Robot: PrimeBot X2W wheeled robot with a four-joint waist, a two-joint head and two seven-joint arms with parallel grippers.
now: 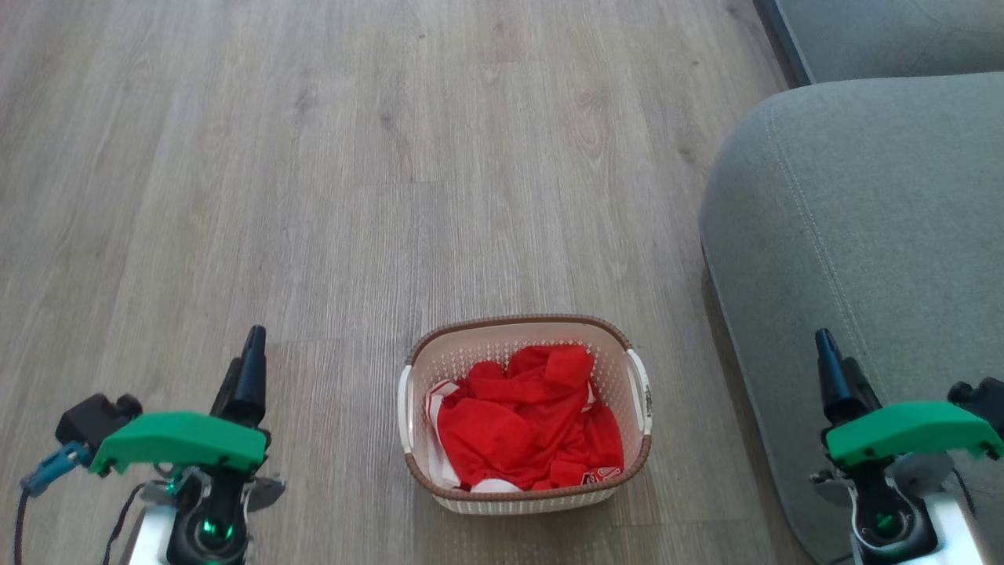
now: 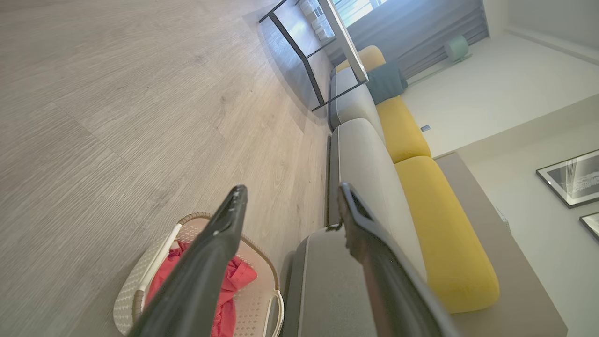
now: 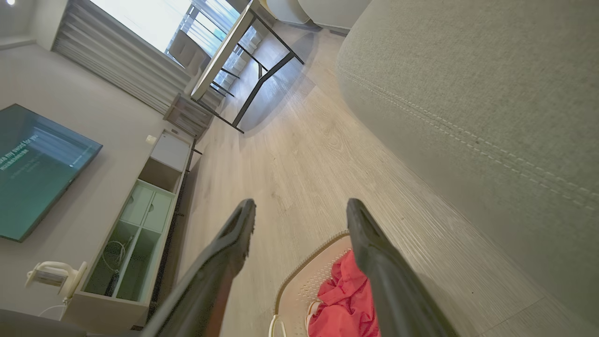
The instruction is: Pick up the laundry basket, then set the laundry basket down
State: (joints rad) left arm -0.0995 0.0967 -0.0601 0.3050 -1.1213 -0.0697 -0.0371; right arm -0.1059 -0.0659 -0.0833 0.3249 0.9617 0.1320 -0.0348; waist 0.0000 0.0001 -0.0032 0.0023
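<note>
You have not started lifting: the laundry basket [image 1: 478,355] stands on the floor [image 1: 314,157] beside the sofa [image 1: 863,196]. Your left gripper [image 2: 294,189] and right gripper [image 3: 302,204] hang spread and empty, apart from it.

The left end effector [image 1: 252,345] and right end effector [image 1: 825,345] have long, dark, tapered fingers [image 1: 247,384]. Behind each sits a bright green cover [image 1: 184,441] with small dark screws [image 1: 866,454], above a pale forearm [image 1: 153,541]. A blue-tipped cable [image 1: 51,468] hangs beside the left.
</note>
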